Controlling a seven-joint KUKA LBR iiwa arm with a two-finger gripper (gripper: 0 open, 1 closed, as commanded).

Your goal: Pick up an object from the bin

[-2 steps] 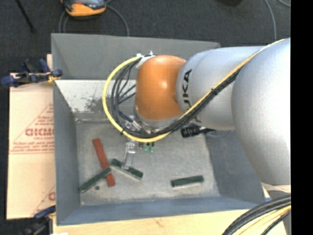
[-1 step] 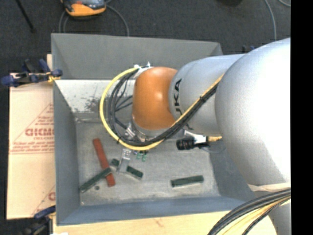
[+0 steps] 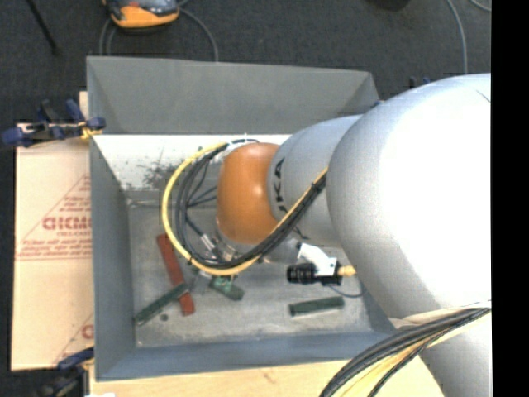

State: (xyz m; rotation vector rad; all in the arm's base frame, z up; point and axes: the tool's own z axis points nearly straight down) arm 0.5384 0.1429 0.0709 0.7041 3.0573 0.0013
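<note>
Bare bin floor [image 3: 258, 319] is left between red block [image 3: 187, 304] and green bar [image 3: 316, 306]; the left is barred by a red stick [image 3: 169, 259].

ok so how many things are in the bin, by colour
green: 3 (long green stick, small green piece mid-bin, green flat bar)
red: 2 (long red stick, short red piece; possibly one stick crossed by the green one)
black and white: 1 (black and white piece, may not be a loose thing)
total: 6

A small dark-green block [image 3: 226, 289] lay flat on the grey bin [image 3: 114, 246] floor, near its middle, skewed to the walls.
</note>
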